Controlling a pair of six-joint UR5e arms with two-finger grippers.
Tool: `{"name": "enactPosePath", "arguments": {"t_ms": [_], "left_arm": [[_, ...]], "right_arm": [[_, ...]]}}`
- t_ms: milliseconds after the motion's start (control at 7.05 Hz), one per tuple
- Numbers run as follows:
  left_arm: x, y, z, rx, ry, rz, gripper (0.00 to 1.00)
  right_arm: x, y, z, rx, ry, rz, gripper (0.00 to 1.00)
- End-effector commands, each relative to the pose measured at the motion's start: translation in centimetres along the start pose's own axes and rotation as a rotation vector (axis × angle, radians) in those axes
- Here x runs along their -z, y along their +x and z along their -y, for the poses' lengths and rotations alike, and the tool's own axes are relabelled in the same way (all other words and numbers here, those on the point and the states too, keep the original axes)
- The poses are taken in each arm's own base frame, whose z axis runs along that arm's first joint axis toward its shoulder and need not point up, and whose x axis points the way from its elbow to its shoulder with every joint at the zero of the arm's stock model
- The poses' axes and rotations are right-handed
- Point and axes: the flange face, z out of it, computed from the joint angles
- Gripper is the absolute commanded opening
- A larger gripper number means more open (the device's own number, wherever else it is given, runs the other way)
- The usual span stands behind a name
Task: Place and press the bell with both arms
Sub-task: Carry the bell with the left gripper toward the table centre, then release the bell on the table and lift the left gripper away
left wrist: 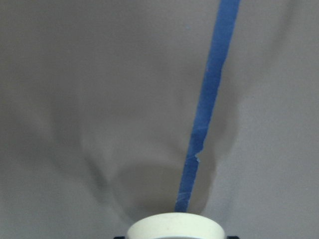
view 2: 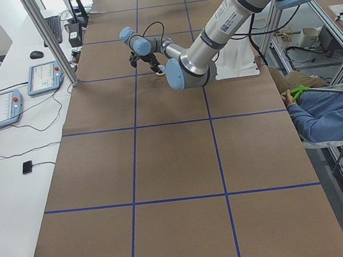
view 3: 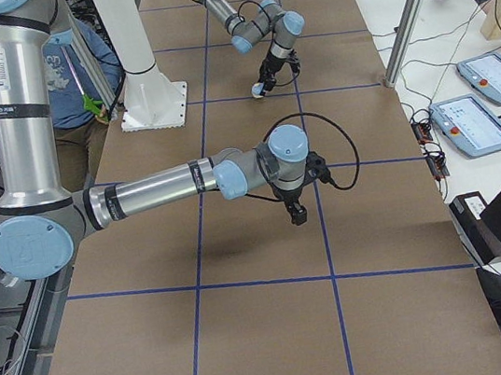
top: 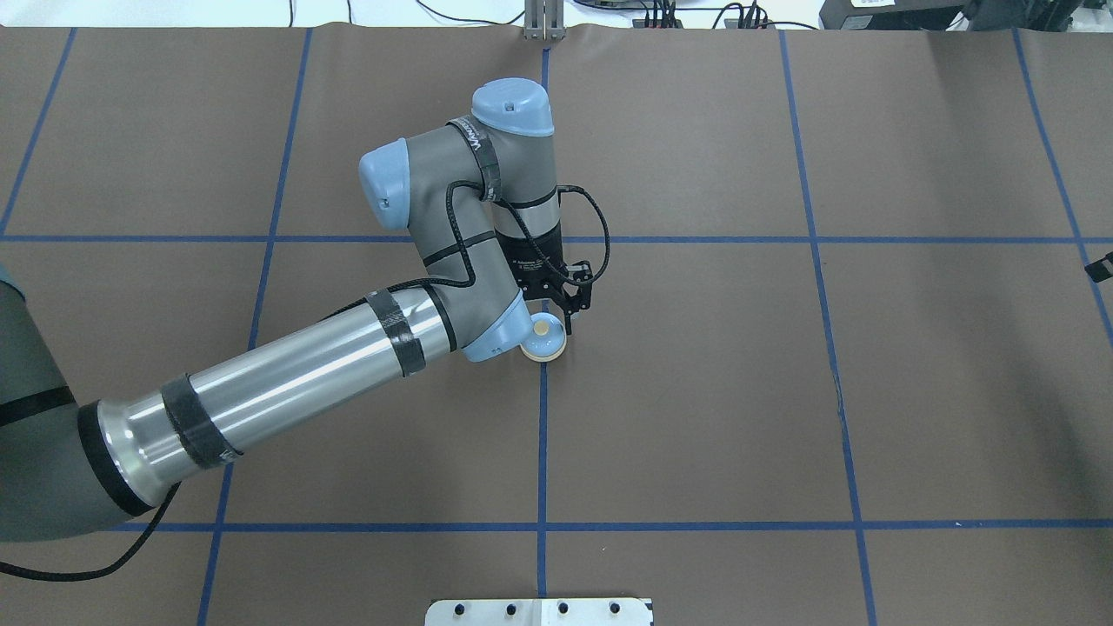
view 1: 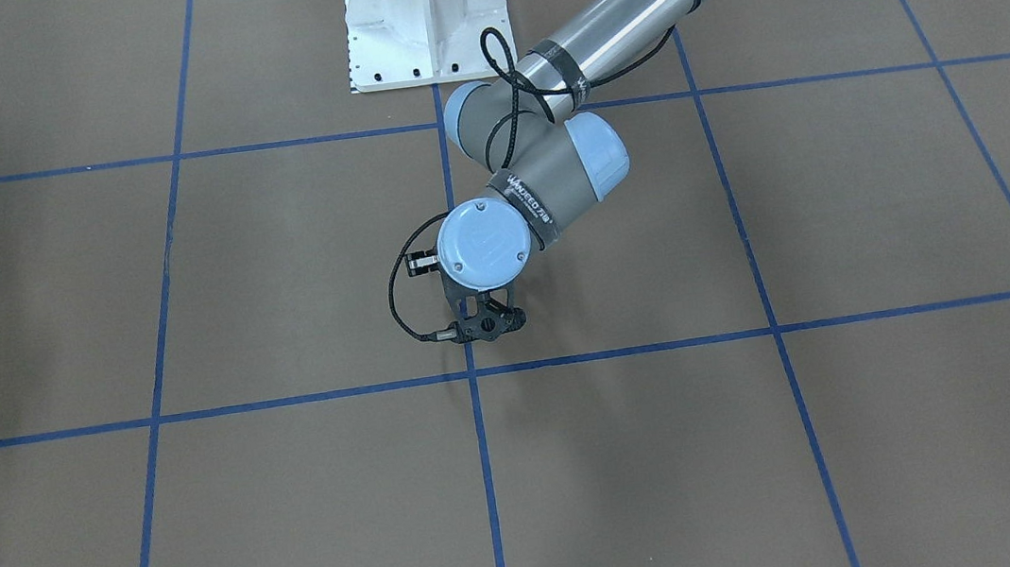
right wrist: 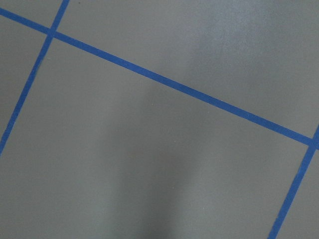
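The bell (top: 545,346), a light-blue dome with a cream base and button, sits low at the blue centre line near the table's middle. My left gripper (top: 548,329) points down over it with a finger on each side, opening. The left wrist view shows only the bell's cream rim (left wrist: 174,226) at the bottom edge, with a shadow on the paper below. In the front-facing view the left gripper (view 1: 486,326) hides the bell. My right gripper (view 3: 297,215) hangs empty above the brown paper at the table's right end. Only a black sliver of it (top: 1101,266) shows overhead, so I cannot tell its state.
The white pedestal base (view 1: 425,17) stands at the robot's side of the table. Blue tape lines (top: 542,435) grid the brown paper. A seated person in blue (view 2: 330,111) is beside the table. Control pendants (view 2: 0,105) lie on the side bench.
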Motion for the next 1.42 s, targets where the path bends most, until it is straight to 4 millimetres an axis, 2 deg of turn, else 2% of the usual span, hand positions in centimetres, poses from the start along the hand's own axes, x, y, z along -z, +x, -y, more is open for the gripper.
{"name": "enactPosePath", "arguments": {"t_ms": [0,142,284,426,568,709,851,993,1135,1277], "left_arm": [[-0.2,0.2,-0.2,-0.003,-0.002,0.0,0.89],[0.2,0.3,-0.2,-0.005,0.0,-0.004,0.94],[1.6,0.2,0.1,-0.006,0.015,-0.016,0.99],[5.1,-0.3,0.7,-0.003,0.049,-0.046,0.99],[8.9,-0.4,-0.3,-0.036,0.087,-0.094,0.99],[11.0,-2.8,-0.7,-0.046,0.121,-0.121,0.99],[13.0,-7.4,-1.2,-0.058,0.162,-0.148,0.99],[14.0,-12.9,-1.8,-0.064,0.197,-0.161,0.99],[14.7,-18.1,-1.2,-0.129,0.228,-0.148,0.99],[15.0,-23.2,-0.5,-0.165,0.25,-0.13,0.99]], "right_arm": [[-0.2,0.0,0.0,0.0,-0.005,0.001,1.0],[-0.1,-0.1,0.2,0.003,-0.002,0.001,1.0],[0.1,-0.3,0.8,0.011,0.006,0.001,1.0],[0.3,-1.2,2.1,0.019,0.014,0.002,1.0],[0.3,-3.0,4.4,-0.007,0.024,0.01,1.0],[-0.4,-5.9,6.7,-0.054,0.02,0.018,1.0],[-1.1,-10.7,10.5,-0.114,0.032,0.017,1.0],[-1.8,-16.8,14.1,-0.175,0.049,0.024,1.0],[-3.3,-23.0,16.5,-0.215,0.063,0.016,1.0],[-5.0,-29.4,17.9,-0.27,0.066,0.033,1.0]]}}
